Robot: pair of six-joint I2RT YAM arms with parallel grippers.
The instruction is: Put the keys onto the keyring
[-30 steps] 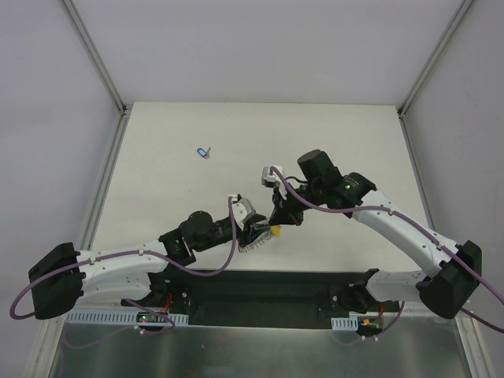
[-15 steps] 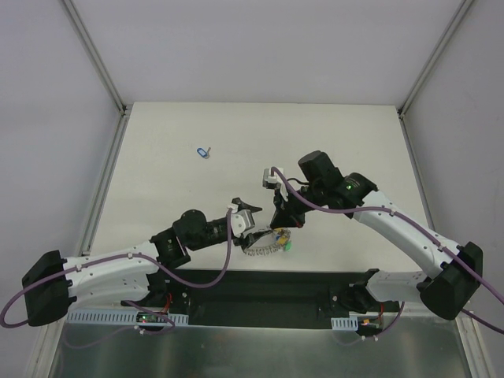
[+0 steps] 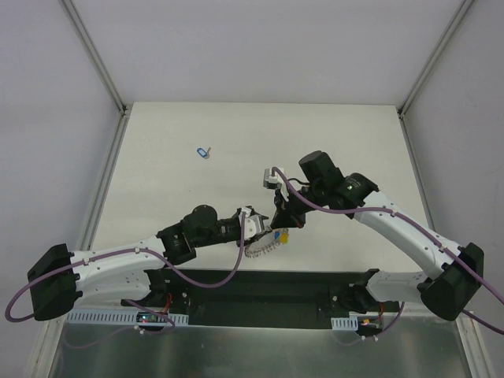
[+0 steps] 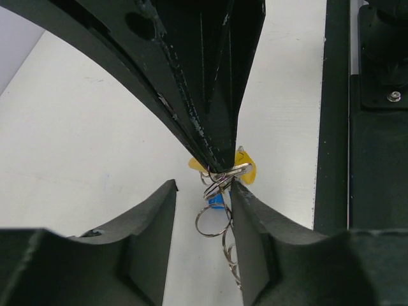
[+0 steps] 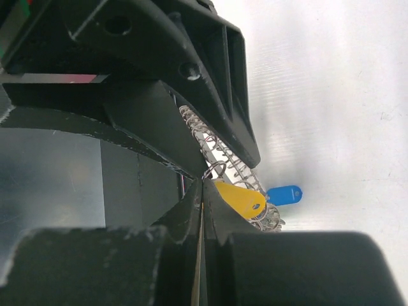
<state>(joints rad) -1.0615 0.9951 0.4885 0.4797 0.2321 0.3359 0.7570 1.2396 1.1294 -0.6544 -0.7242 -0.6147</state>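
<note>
In the top view both grippers meet over the keyring (image 3: pixel 264 246), a grey piece edged with silvery wire loops near the table's front edge. My right gripper (image 3: pixel 281 224) is shut on a key with a yellow tag (image 5: pixel 239 199); its fingertips (image 4: pixel 220 162) pinch the metal part. A blue tag (image 5: pixel 285 194) hangs on the loops (image 4: pixel 213 220) beside it. My left gripper (image 4: pixel 203 188) is open, its jaws on either side of the hanging loops, which touch the right-hand finger (image 4: pixel 255 236). Another blue-tagged key (image 3: pixel 204 151) lies alone at the far left.
A black rail (image 3: pixel 268 287) runs along the table's near edge just below the grippers. Grey walls with metal corner posts (image 3: pixel 94 55) enclose the white table (image 3: pixel 346 134) on three sides.
My left gripper has turned almost in place, its open jaws now around the wire loops. The right gripper has stayed put with the yellow-tagged key.
</note>
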